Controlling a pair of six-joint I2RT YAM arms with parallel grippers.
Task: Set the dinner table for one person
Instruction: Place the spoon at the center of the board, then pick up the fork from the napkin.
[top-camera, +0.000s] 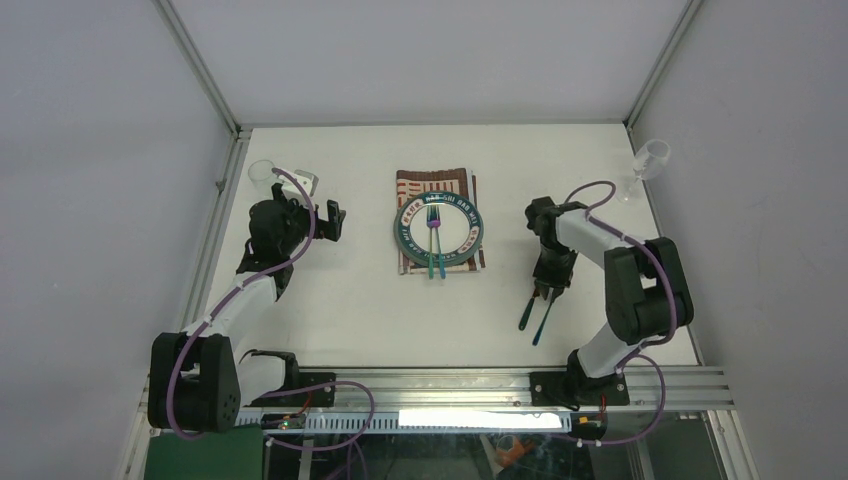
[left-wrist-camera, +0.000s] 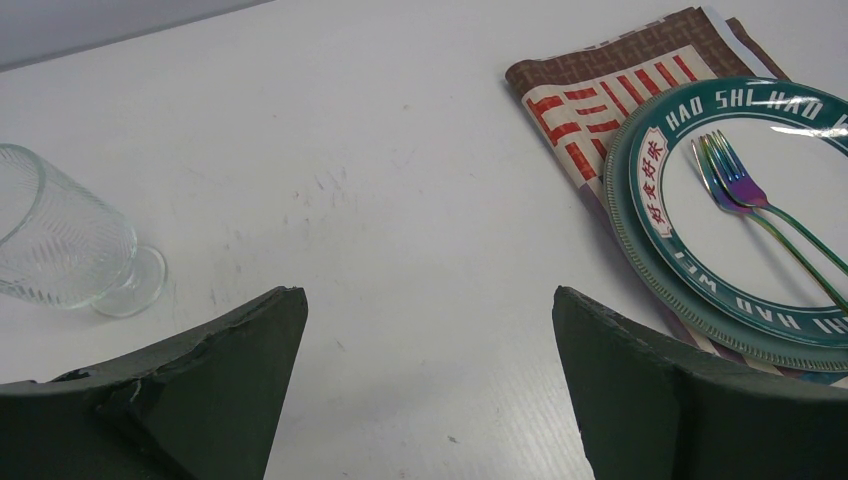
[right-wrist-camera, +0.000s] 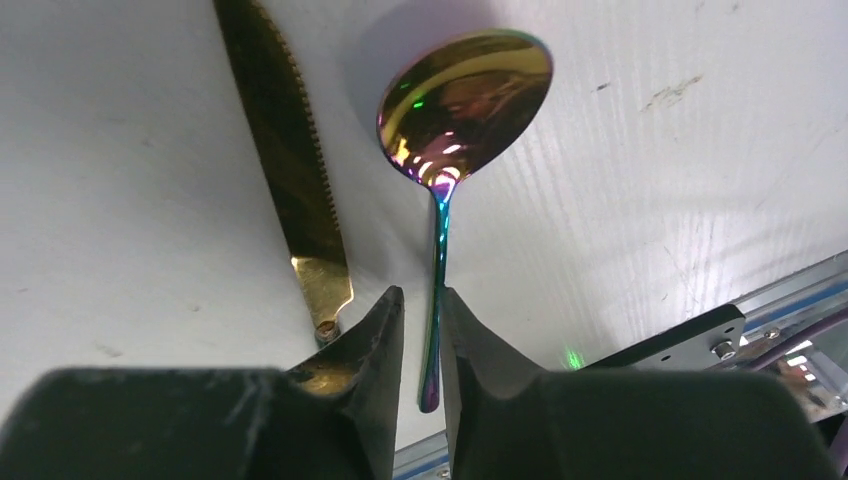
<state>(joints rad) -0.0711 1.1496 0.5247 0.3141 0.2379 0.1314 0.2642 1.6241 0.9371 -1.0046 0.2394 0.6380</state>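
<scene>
On the white dinner table (top-camera: 400, 320), a teal-rimmed plate (top-camera: 403, 238) rests on a striped placemat (top-camera: 430, 180) and carries two iridescent forks (top-camera: 434, 235). To the plate's right a gold serrated knife (right-wrist-camera: 285, 160) and an iridescent spoon (right-wrist-camera: 465, 95) lie side by side on the table. My right gripper (right-wrist-camera: 422, 292) straddles the spoon's thin handle, jaws narrowly open, with a small gap on the knife side. From above, this gripper (top-camera: 548, 290) sits over the knife (top-camera: 525, 314) and spoon (top-camera: 541, 325). My left gripper (left-wrist-camera: 430, 295) hangs wide open over bare table, left of the plate (left-wrist-camera: 625, 200).
A ribbed clear glass (left-wrist-camera: 65, 245) stands at the far left, behind my left gripper (top-camera: 335, 220). A stemmed wine glass (top-camera: 650, 160) is in the far right corner. Aluminium rails (top-camera: 500, 382) run along the near edge.
</scene>
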